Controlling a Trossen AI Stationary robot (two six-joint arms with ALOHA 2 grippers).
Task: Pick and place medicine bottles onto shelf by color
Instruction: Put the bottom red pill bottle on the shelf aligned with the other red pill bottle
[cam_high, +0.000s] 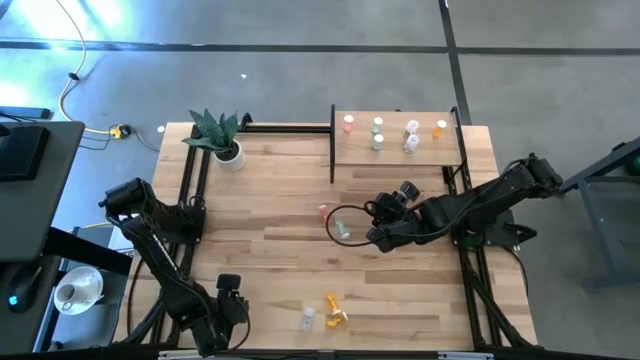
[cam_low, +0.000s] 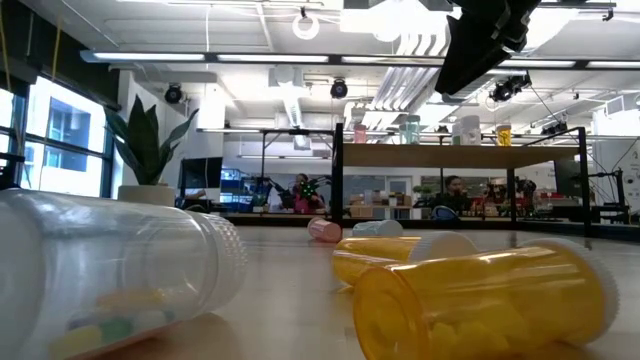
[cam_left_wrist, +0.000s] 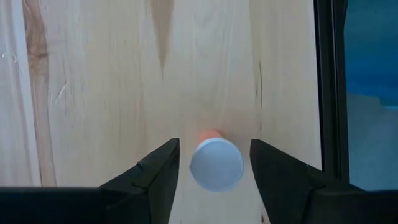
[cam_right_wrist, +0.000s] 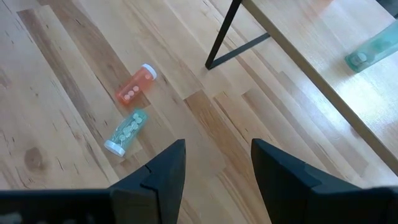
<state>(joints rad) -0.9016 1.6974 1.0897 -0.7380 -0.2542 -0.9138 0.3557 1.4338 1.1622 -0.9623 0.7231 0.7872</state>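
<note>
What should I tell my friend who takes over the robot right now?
Left gripper: fingers open either side of an upright orange-red bottle by the table's edge, not gripping it yet.
Right gripper: fingers open and empty, over mid-table near a red bottle and a green bottle, both lying down.
Done: six sorted bottles stand on the shelf: one red, two green, two clear, one orange.
Left: those three, plus a clear bottle and two orange bottles lying on the table.

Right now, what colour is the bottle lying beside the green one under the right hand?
Red-pink bottle with a white cap, clearest in the right wrist view.
</note>
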